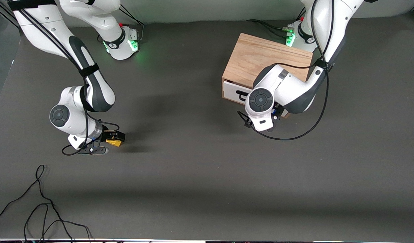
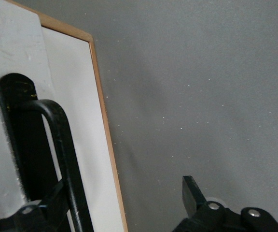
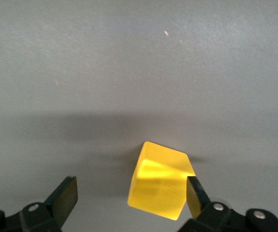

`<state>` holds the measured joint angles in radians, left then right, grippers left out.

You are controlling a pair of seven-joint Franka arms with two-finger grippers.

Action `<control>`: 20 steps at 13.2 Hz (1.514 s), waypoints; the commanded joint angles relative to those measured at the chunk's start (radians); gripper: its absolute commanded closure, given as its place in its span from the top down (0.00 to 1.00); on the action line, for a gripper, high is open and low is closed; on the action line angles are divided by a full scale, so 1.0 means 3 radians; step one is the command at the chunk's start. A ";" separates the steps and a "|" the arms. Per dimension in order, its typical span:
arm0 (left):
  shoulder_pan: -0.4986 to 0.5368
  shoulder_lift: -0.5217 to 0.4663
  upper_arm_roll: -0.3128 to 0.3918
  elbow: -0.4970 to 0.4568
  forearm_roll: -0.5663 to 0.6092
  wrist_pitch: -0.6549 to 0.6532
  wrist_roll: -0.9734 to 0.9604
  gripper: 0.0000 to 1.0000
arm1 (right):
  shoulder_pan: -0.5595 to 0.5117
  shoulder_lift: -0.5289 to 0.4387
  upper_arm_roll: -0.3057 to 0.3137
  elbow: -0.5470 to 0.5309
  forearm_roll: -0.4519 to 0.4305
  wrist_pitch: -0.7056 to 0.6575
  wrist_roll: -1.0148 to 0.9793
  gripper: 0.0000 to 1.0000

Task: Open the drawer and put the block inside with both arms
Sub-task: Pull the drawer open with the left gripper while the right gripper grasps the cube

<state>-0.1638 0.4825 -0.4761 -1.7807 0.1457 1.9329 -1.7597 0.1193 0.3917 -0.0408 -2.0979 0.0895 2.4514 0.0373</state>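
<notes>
The yellow block [image 1: 115, 143] lies on the grey table mat toward the right arm's end. My right gripper [image 1: 109, 144] is still above it and open. In the right wrist view the block [image 3: 160, 186] sits between the fingers of the right gripper [image 3: 131, 193], below the fingertips [image 3: 195, 192]. The drawer's white front [image 1: 232, 91] looks shut or barely out of the wooden box [image 1: 267, 60]. My left gripper [image 1: 277, 114] is at the drawer front, mostly hidden under its wrist. In the left wrist view the left gripper [image 2: 124, 193] is open, with the black bar handle [image 2: 64, 140] just inside one finger.
Loose black cables [image 1: 41, 202] lie on the mat near the front camera at the right arm's end. A cable loop [image 1: 294, 135] hangs from the left arm in front of the box. Both green-lit bases stand along the table's edge farthest from the camera.
</notes>
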 commanded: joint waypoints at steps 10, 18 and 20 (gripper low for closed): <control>-0.0093 0.0600 0.0032 0.0980 0.0368 0.0158 -0.0050 1.00 | -0.0060 0.0192 -0.0002 0.0013 0.0300 0.0015 0.0387 1.00; -0.0134 0.0687 0.0032 0.1129 0.0373 0.0332 -0.0045 1.00 | -0.0086 0.0336 -0.0007 0.0034 0.0295 0.0015 0.0382 0.72; -0.0134 0.0693 0.0032 0.1139 0.0378 0.0408 -0.0045 1.00 | -0.0081 0.0336 -0.0002 0.0034 0.0300 0.0015 0.0397 0.29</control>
<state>-0.1857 0.6658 -0.4750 -1.4879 0.2326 2.0305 -1.7597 0.0908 0.4840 -0.0431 -2.1001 0.1586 2.4519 0.1397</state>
